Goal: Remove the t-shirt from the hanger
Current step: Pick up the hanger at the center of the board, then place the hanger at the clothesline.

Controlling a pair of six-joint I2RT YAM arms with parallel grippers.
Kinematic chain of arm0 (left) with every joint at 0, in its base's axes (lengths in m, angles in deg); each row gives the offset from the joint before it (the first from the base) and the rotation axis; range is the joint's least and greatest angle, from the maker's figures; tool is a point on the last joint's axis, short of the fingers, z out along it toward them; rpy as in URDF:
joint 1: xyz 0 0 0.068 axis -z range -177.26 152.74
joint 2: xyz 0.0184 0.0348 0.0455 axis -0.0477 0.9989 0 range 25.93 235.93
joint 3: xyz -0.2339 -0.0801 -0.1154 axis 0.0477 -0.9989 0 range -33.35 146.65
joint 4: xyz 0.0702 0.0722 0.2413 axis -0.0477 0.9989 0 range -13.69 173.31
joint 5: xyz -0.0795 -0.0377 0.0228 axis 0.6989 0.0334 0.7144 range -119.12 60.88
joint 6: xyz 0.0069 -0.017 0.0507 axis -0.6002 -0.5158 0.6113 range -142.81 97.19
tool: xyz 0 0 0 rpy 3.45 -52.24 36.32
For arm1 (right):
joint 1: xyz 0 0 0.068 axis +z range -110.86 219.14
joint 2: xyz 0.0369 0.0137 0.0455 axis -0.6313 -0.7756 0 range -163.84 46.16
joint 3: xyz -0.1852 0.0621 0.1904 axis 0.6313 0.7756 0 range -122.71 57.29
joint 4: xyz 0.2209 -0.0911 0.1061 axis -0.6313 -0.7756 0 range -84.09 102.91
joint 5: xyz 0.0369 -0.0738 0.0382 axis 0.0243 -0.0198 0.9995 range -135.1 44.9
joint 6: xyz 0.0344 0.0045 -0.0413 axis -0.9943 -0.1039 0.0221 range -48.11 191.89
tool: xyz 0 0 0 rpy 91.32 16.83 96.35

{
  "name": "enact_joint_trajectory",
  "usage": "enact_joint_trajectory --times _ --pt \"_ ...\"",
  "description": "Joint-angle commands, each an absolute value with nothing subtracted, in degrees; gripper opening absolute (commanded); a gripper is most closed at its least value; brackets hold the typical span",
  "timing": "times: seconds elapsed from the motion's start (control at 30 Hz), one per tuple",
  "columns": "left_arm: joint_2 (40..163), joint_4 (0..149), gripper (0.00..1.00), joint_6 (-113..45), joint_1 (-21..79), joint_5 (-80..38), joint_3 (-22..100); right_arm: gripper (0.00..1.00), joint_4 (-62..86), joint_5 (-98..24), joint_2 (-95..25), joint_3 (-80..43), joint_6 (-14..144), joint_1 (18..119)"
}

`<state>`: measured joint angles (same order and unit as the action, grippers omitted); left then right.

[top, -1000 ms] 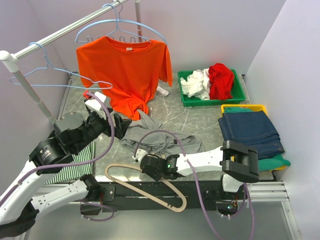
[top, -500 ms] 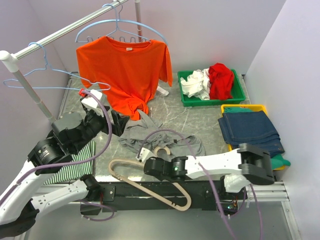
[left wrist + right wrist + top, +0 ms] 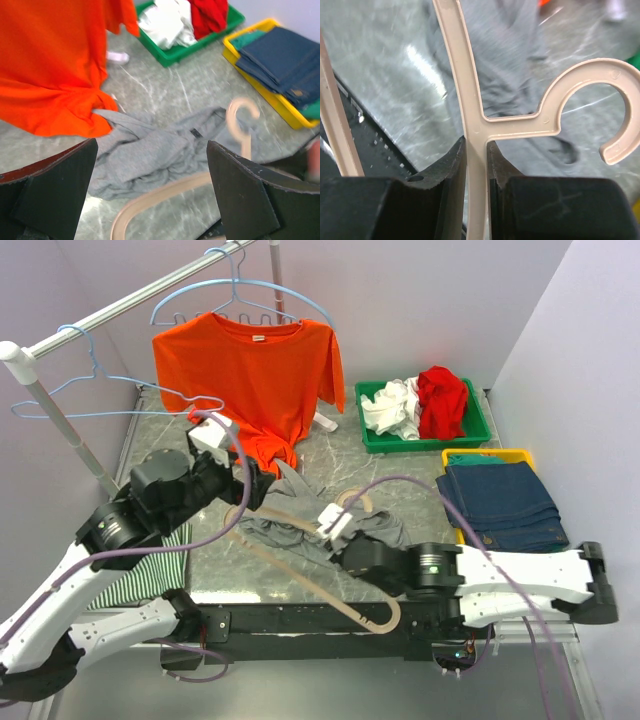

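Note:
A grey t-shirt (image 3: 290, 518) lies crumpled on the marble table, off any hanger; the wrist views show it too (image 3: 150, 150) (image 3: 515, 65). My right gripper (image 3: 345, 536) is shut on the stem of a beige plastic hanger (image 3: 470, 100), just below its hook. The hanger (image 3: 352, 497) hovers over the shirt's near side, and its long bar (image 3: 165, 192) reaches to the table's front edge. My left gripper (image 3: 152, 145) stands wide open above the shirt's left part (image 3: 250, 480), holding nothing.
An orange t-shirt (image 3: 255, 380) hangs on a blue wire hanger from the rail (image 3: 130, 302); an empty blue hanger (image 3: 90, 390) hangs beside it. Green bin (image 3: 372, 440) with white and red clothes at back right. Folded jeans (image 3: 500, 500) on a yellow tray. Striped cloth (image 3: 150, 575) at left.
My right arm has swung the beige hanger from the near edge up and right, over the grey shirt. The left gripper has barely moved, still open.

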<state>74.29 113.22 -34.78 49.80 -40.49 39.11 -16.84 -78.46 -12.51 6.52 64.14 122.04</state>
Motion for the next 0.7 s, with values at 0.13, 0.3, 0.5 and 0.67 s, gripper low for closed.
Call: enact_joint_trajectory --times 0.13,0.3,0.5,0.67 --pt "77.7 112.5 0.97 -38.4 47.7 -25.4 43.9 0.0 -18.5 -86.8 -2.7 8.0 68.2 121.6" --pt "79.1 110.9 0.96 -38.3 37.6 -4.4 43.5 0.0 -19.8 -87.1 -2.2 8.4 67.7 121.6" --pt "82.1 109.5 0.97 -38.1 29.5 8.8 41.6 0.0 -20.1 -87.4 -0.4 8.4 68.0 121.6" --pt "83.8 108.7 0.97 -37.4 29.0 14.5 40.4 0.0 -20.6 -86.8 0.8 8.0 68.5 121.6"
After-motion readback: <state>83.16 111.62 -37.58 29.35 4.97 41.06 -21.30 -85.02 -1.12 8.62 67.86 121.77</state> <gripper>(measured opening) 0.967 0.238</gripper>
